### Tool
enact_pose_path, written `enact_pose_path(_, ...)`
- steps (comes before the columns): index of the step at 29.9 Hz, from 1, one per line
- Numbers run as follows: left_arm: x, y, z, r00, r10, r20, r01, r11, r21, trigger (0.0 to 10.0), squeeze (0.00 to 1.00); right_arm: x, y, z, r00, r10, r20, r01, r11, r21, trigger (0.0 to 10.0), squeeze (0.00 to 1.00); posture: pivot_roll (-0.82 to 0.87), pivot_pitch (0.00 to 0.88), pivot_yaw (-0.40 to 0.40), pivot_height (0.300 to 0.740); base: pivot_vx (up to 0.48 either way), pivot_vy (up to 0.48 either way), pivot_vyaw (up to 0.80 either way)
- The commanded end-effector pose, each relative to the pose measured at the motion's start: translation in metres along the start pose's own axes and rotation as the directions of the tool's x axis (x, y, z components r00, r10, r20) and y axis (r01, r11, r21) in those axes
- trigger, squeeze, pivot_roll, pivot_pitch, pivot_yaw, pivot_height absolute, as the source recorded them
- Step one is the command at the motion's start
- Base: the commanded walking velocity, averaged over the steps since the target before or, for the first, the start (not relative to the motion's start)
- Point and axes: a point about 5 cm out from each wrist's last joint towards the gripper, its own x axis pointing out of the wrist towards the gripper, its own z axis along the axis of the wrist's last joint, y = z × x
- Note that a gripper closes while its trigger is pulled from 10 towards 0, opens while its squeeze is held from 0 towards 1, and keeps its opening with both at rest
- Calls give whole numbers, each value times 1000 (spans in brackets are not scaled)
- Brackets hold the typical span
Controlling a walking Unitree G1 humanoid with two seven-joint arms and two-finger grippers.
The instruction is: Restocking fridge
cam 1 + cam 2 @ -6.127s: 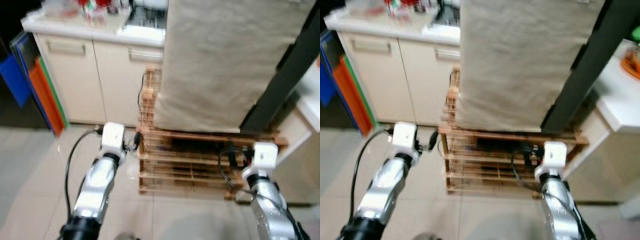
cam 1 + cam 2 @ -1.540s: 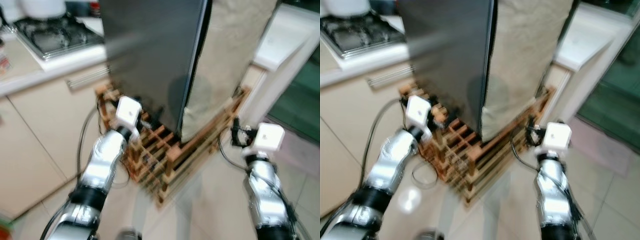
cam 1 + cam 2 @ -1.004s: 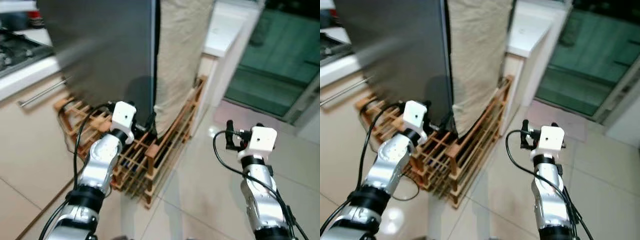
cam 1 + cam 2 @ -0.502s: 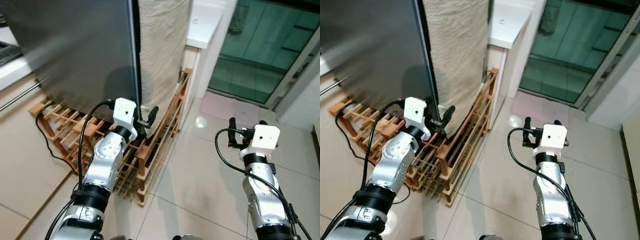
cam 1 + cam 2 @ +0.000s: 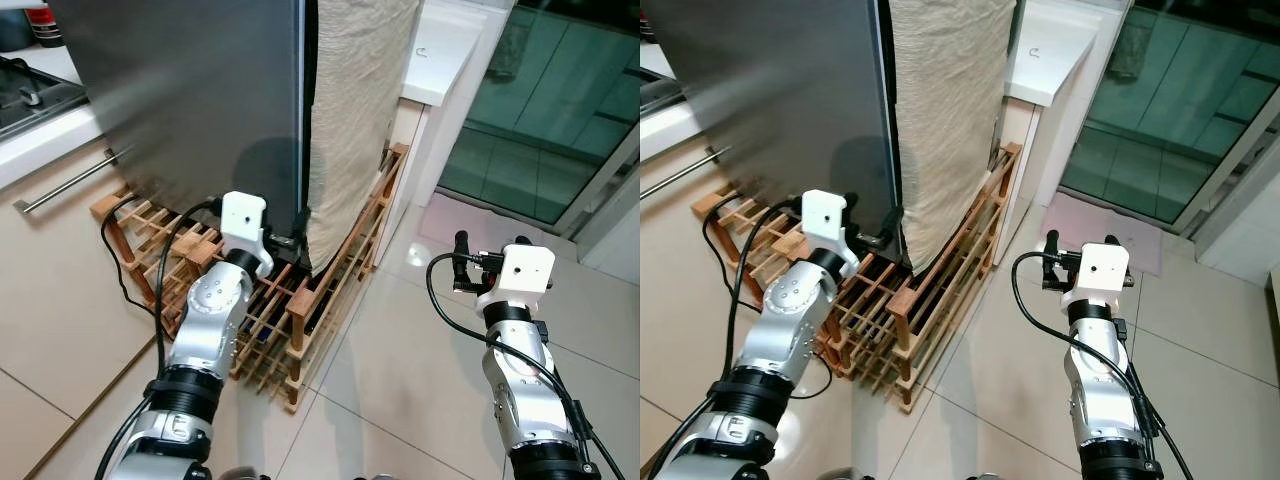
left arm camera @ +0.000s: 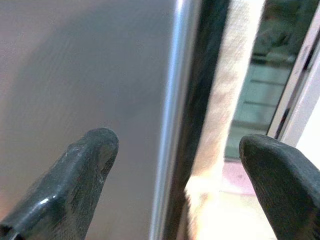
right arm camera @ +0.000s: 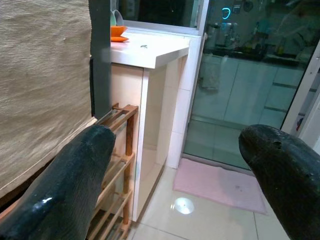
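Observation:
The fridge's dark grey door (image 5: 190, 100) stands shut on a wooden slatted rack (image 5: 335, 265). A beige cloth (image 5: 355, 100) hangs over the fridge's side. My left gripper (image 5: 290, 240) is open low at the door's right edge. In the left wrist view its fingers (image 6: 85, 175) straddle the door's silvery edge (image 6: 175, 100) without touching it. My right gripper (image 5: 465, 270) is open above the tiled floor, right of the rack, holding nothing. Its fingers (image 7: 75, 185) stand wide apart in the right wrist view.
A white counter (image 5: 450, 50) adjoins the fridge on the right, with a glass sliding door (image 5: 560, 120) and a pink mat (image 5: 480, 225) beyond. On the left are a cabinet with a bar handle (image 5: 70, 180) and a stove (image 5: 30, 90). A black cable (image 5: 125, 270) trails by the rack. Tiled floor (image 5: 400, 380) lies open ahead.
The view has swung round from the fridge's cloth-covered side to its front corner. My left gripper now sits closer to the door's edge; the right one keeps its pose.

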Motion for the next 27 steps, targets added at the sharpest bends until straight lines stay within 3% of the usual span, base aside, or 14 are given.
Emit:
enact_pose_path(1, 6, -8, 7, 999, -37, 14, 37, 999, 0, 10000, 0, -2, -5, 0, 1000, -12, 3, 12, 1000, -2, 10000, 90, 77, 0, -50, 736, 0, 0, 0)
enact_pose_path(6, 26, -25, 18, 997, -78, 13, 77, 997, 19, 10000, 0, -7, -5, -3, 1000, -6, -8, 6, 1000, -5, 10000, 86, 61, 0, -41, 736, 0, 0, 0)
enact_pose_path(9, 30, -28, 24, 996, -86, 29, 86, 996, 15, 10000, 0, -7, -4, -3, 1000, -9, -7, 9, 1000, -5, 10000, 86, 58, 0, -39, 736, 0, 0, 0)
enact_pose_path(21, 27, -36, 29, 991, -132, 34, 132, 991, -10, 10000, 0, -8, -7, -5, 1000, -21, -12, 21, 1000, -12, 10000, 86, 49, 0, -29, 736, 0, 0, 0)
enact_pose_path(27, 28, -53, 31, 985, -170, 38, 171, 984, -48, 10000, 0, -8, -6, -6, 1000, -20, -14, 20, 1000, -13, 10000, 90, 54, 0, -26, 736, 0, 0, 0)
